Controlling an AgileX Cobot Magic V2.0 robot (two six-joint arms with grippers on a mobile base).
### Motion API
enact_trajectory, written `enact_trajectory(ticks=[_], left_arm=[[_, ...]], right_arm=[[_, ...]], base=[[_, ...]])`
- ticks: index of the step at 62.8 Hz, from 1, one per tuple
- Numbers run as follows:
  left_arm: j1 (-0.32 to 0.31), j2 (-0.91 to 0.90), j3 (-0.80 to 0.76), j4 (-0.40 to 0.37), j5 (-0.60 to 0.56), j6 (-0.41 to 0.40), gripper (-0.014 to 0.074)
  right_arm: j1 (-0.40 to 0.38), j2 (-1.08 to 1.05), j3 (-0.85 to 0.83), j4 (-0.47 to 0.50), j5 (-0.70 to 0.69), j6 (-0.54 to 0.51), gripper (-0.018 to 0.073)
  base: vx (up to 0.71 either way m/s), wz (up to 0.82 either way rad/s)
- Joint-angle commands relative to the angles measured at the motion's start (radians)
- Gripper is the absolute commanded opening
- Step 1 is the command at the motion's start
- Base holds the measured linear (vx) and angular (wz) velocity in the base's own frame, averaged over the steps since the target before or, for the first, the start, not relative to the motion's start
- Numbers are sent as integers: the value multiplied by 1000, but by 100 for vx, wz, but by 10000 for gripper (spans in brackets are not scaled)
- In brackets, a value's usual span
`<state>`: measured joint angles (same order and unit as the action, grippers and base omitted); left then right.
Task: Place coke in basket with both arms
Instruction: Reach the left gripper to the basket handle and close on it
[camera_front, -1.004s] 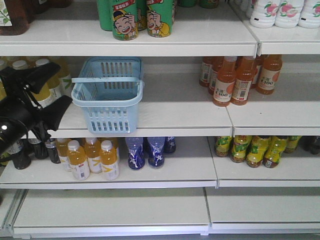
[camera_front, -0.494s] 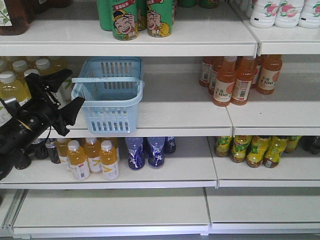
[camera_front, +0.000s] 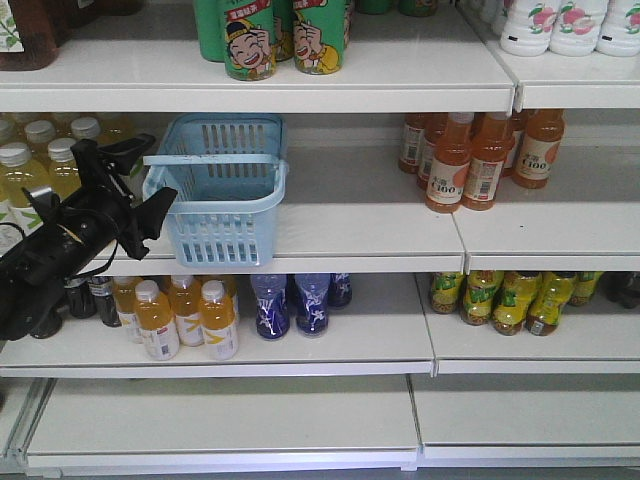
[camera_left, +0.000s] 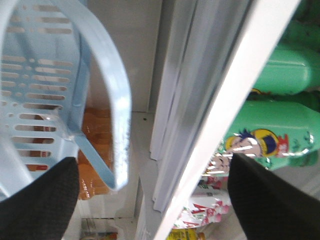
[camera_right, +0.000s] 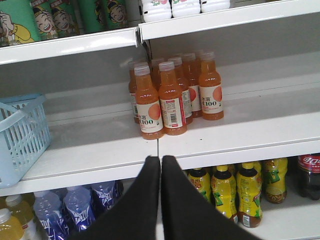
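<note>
The right gripper (camera_right: 161, 159) is farther from the basket. Its fingers are pressed flat together with nothing between them, aimed at the front edge of the middle shelf (camera_right: 240, 142) below the orange bottles (camera_right: 172, 92). The left gripper (camera_front: 158, 168) is spread wide and empty. In its wrist view the two black fingers (camera_left: 42, 200) sit at the bottom corners, with the handle (camera_left: 117, 110) of the basket (camera_left: 35, 90) in the gap, closer to one finger.

The basket stands toward the left end of the middle shelf, its front wall at the shelf's front edge. It lies just right of the left gripper, near but apart. The handle band runs left to right across the top, its left end nearest that gripper. The left arm is plainly the nearer; from the right wrist the basket shows only at the far left.

The coke shows in the right wrist view. A dark cola bottle (camera_right: 310, 172) with a red label, it stands at the lower shelf's right end. I'd judge the coke is already in sight.
</note>
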<state>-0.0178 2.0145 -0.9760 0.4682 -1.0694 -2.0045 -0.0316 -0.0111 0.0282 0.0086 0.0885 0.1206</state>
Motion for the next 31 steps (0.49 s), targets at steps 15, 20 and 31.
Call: enact_trajectory(ticks=[15, 20, 31], left_arm=[[-2, -38, -84, -29, -1, -12, 586], [-2, -38, -90, -30, 19, -12, 586], [-2, -32, -117, -30, 39, -12, 586]], right_arm=[[2, -12, 8, -9, -70, 1, -4], [2, -12, 8, -9, -70, 1, -4], [2, -12, 8, -9, -70, 1, -4]], base=[[0, 0], [0, 0], [0, 0]])
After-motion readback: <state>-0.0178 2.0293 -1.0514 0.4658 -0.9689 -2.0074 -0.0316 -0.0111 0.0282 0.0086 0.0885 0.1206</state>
